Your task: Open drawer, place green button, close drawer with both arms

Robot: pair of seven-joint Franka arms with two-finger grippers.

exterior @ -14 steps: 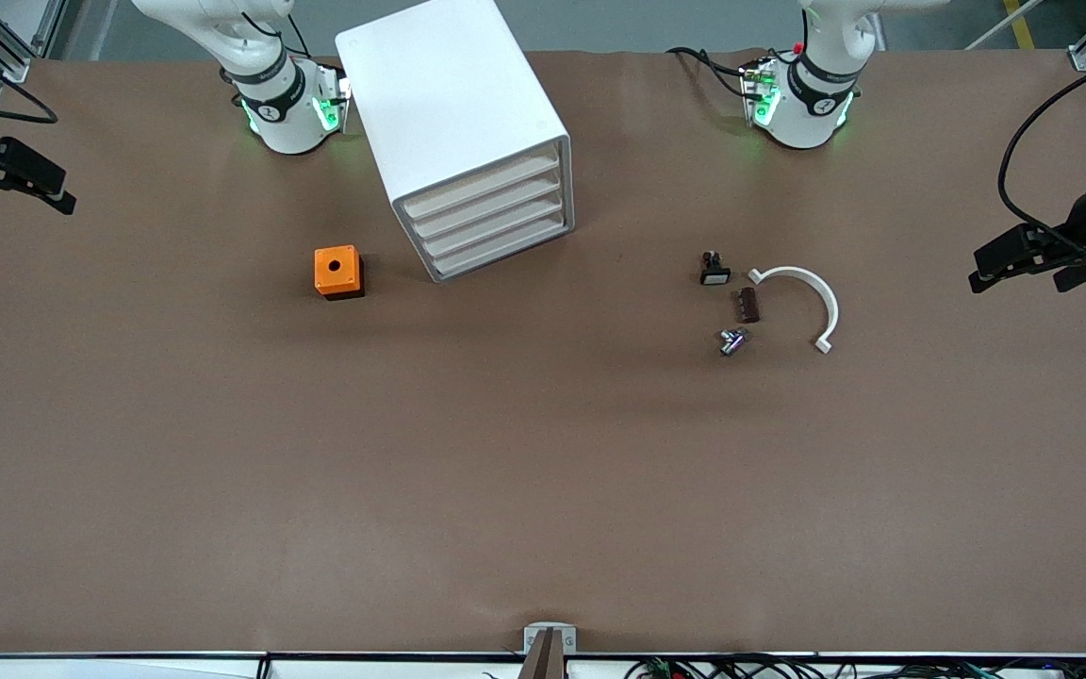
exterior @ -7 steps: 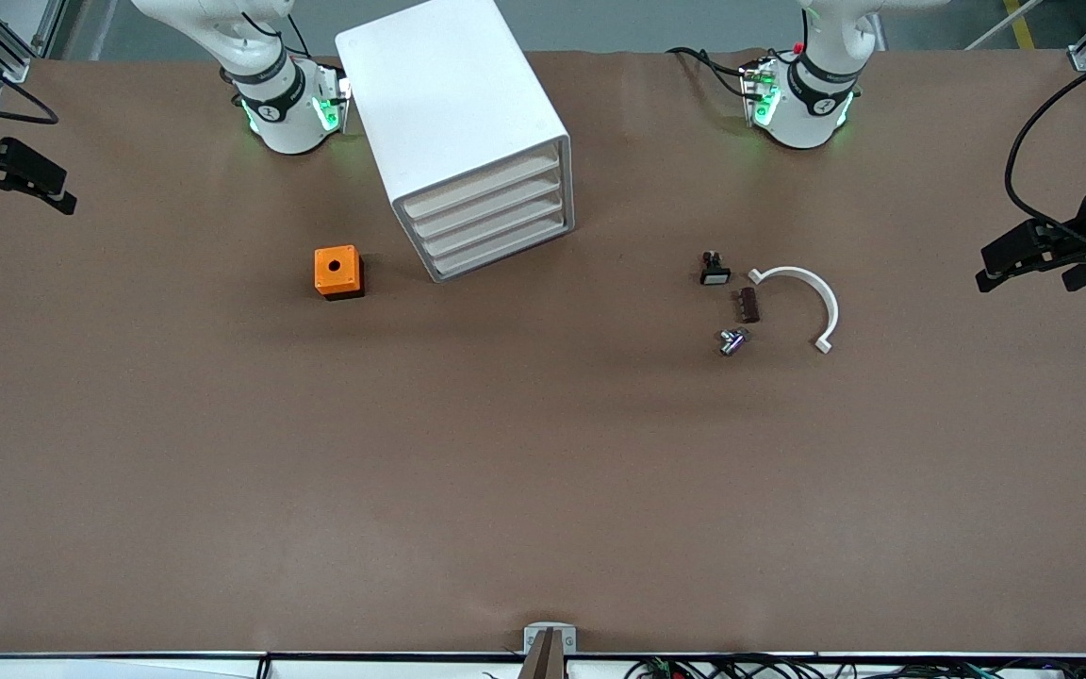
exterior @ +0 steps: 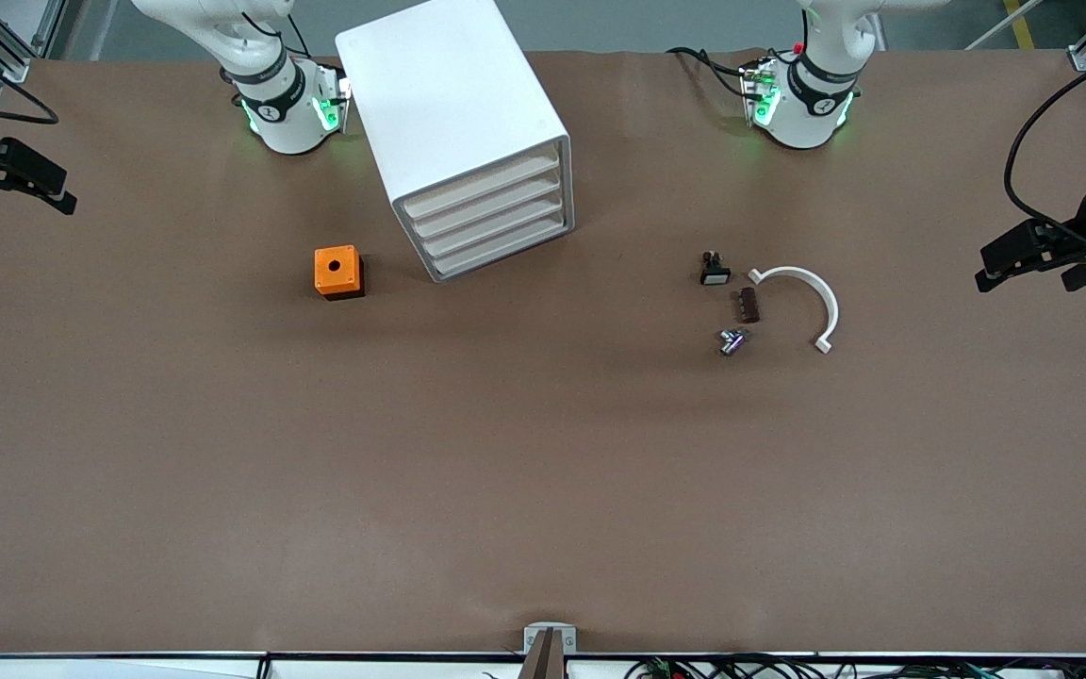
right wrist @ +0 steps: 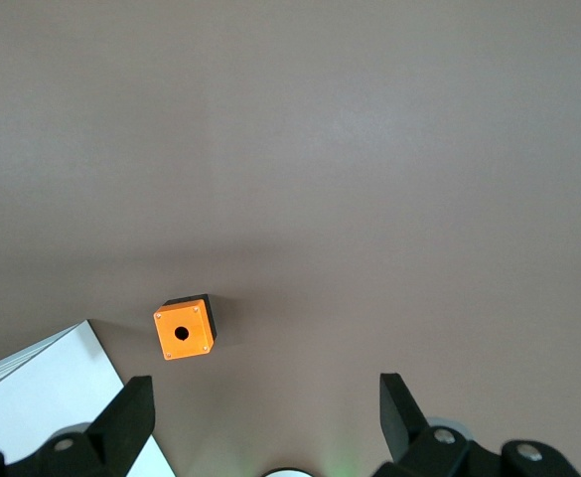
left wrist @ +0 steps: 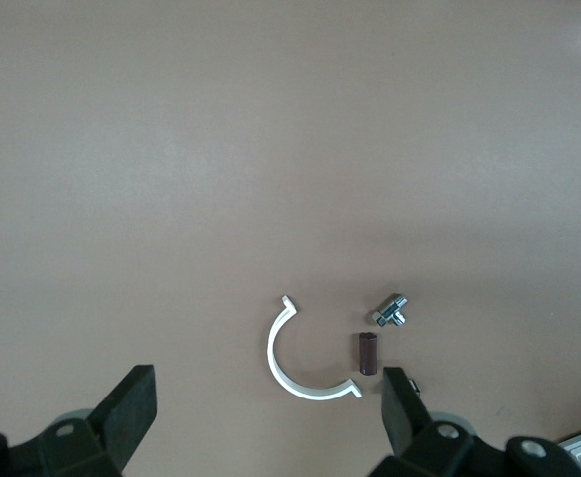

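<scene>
White cabinet (exterior: 468,123) holds four drawers; one orange cube (exterior: 337,271).

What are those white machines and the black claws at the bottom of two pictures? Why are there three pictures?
They are two robot arms bolted to a brown table. One picture looks down from high up; the other two come from cameras on each arm's wrist. The black claws are grippers. The left gripper and the right gripper both wait open over the table's ends, holding nothing. On the table stands a white cabinet with four shut drawers; the lowest drawer is the one to open. Beside it sits an orange cube. Toward the left arm's end lie a white curved clip, a brown part, a black part with a white face and a small shiny part.
</scene>
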